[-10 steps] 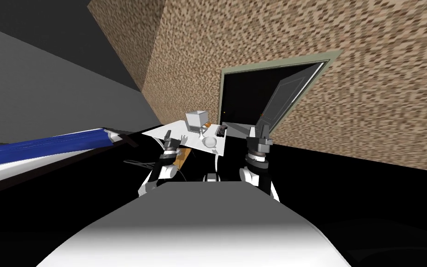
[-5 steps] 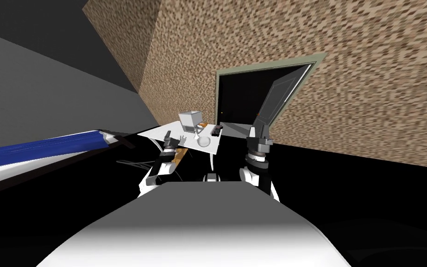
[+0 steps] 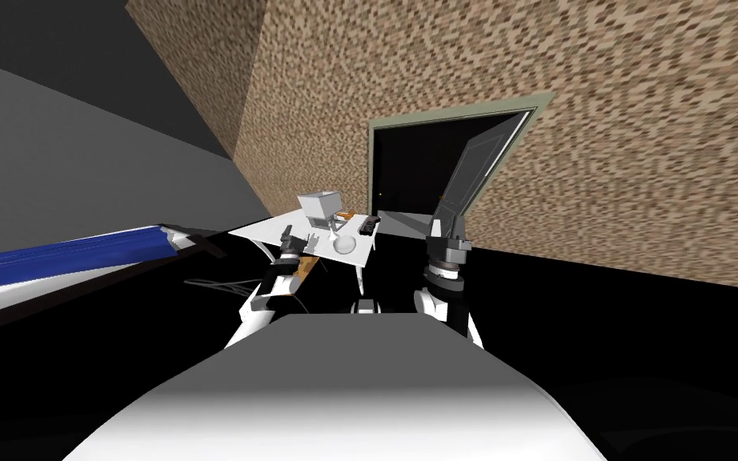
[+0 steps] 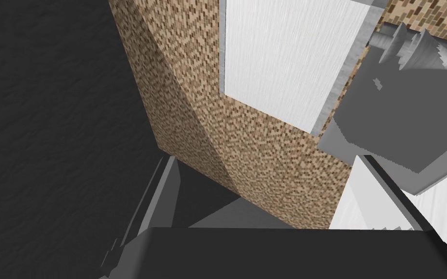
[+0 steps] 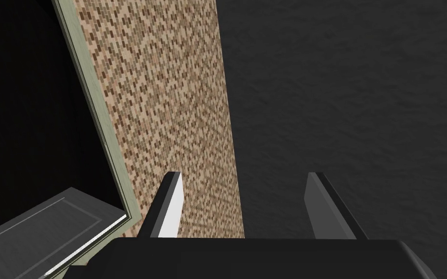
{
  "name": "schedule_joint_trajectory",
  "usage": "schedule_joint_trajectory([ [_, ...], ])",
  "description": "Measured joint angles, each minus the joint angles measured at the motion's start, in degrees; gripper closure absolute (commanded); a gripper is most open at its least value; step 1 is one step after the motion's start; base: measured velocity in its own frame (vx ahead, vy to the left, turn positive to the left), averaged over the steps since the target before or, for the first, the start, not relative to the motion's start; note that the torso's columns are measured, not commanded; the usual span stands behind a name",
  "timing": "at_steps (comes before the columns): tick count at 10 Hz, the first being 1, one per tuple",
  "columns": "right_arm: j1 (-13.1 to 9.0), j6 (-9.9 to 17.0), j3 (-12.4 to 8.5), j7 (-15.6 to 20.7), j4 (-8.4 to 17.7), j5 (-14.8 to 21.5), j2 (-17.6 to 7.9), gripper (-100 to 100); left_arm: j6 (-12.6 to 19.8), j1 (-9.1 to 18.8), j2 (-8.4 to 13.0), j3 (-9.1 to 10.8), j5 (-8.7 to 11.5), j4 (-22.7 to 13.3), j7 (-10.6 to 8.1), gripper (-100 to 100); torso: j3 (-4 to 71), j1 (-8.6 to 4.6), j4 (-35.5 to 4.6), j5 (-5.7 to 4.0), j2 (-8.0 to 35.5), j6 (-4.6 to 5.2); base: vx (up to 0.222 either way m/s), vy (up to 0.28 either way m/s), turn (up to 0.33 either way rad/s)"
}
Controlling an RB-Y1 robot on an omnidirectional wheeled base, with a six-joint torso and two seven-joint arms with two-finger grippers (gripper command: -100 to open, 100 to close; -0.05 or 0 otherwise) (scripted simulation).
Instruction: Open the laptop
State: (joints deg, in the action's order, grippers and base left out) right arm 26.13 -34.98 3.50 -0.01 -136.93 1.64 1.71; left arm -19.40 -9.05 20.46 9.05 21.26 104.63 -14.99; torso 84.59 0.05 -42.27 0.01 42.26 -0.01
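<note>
A small white table [image 3: 267, 228] stands ahead of me by the brick wall. On it, beneath a lamp's grey and white boxy shade, sits a grey slab, which I take for the laptop; I cannot tell how its lid stands. In the left wrist view it is a grey slab [image 4: 387, 126] just past one finger. My left gripper [image 3: 298, 238] [image 4: 263, 159] hovers open at the table's near edge, holding nothing. My right gripper [image 3: 449, 226] [image 5: 247, 174] is raised off to the table's right, open and empty.
The table also carries a white bowl [image 3: 345, 244], a dark flat object [image 3: 369, 226] and a small orange thing [image 3: 346, 214]. An orange-brown piece [image 3: 305, 268] shows under the left hand. A grey door [image 3: 471, 172] stands open onto a black area. Blue-topped furniture [image 3: 63, 252] lies left.
The whole head picture has slid left, so I have turned or moved. My left arm has reached a little further left along the table edge. Both grippers stay open.
</note>
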Motion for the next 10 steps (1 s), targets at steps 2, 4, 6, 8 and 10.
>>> schedule_joint_trajectory([
  [2,0.0,0.0,0.0,0.0,0.0,0.0,0.0,0,-0.3,2.1,1.1,0.83,0.8,-3.8,-0.85,-100,-0.1,0.00,0.0,0.01,0.1,0.01,0.003,-0.132,-0.023],
  [4,0.0,0.0,0.0,0.0,0.0,0.0,0.0,0,0.4,3.9,2.6,2.26,1.9,-6.9,-2.08,-100,0.0,-0.04,0.0,-0.01,-0.1,0.01,0.041,-0.139,-0.013],
  [6,0.0,0.0,0.0,0.0,0.0,0.0,0.0,0,0.5,5.8,3.9,3.49,2.9,-10.2,-3.28,-100,0.0,-0.02,0.0,-0.01,0.0,0.00,0.036,-0.132,-0.009],
  [8,0.0,0.0,0.0,0.0,0.0,0.0,0.0,0,1.0,8.1,4.8,4.61,3.6,-13.5,-4.25,-100,0.0,0.02,0.0,0.01,0.0,0.01,0.053,-0.125,-0.010],
  [10,0.0,0.0,0.0,0.0,0.0,0.0,0.0,0,1.2,9.9,6.5,5.99,4.5,-17.0,-5.86,-100,0.0,-0.03,0.0,-0.01,0.1,0.00,0.040,-0.133,-0.002],
])
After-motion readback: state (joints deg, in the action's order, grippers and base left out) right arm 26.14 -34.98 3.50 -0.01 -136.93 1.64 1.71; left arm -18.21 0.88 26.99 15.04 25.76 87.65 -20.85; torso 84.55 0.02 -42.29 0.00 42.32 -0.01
